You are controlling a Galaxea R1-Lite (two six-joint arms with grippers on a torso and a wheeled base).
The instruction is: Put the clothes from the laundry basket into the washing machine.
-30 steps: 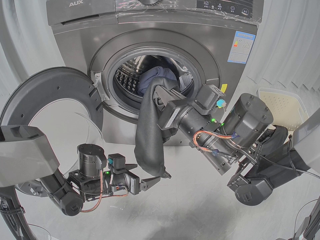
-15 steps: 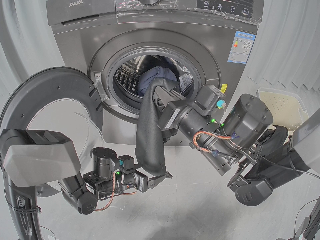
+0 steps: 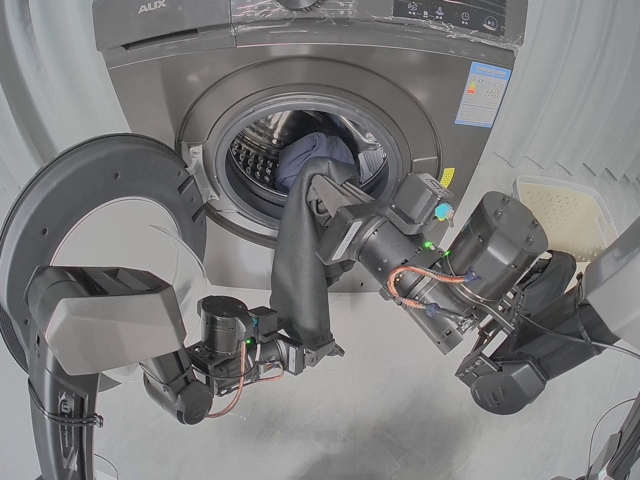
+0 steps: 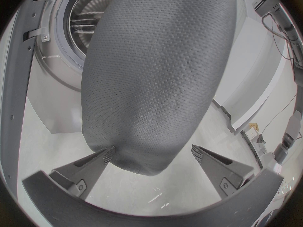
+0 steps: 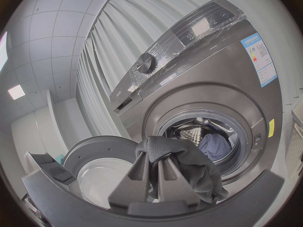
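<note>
Dark grey garment: hangs out of the front of the washing machine. Its upper end is bunched at the lip of the round opening. The rest drops as one long fold past the porthole to just above the floor. Not yet inside the drum.

Right gripper: fingers pressed together, pinching the bunched top of the dark grey garment. Cloth spills over and to one side of the fingertips. In the head view it sits at the lower rim of the opening, with the arm coming in from the robot's right.

Left gripper: low, near the floor, at the garment's hanging bottom end. Fingers spread wide, with the rounded lower hem hanging between them. One fingertip touches the cloth edge and the other stands apart from it. No grip.

Blue garment: lies in the drum, behind the dark one.

Door: swung wide open to the robot's left, hinged beside the opening.

Laundry basket: pale, perforated, to the robot's right of the machine, partly hidden by the right arm. Contents cannot be told.
</note>
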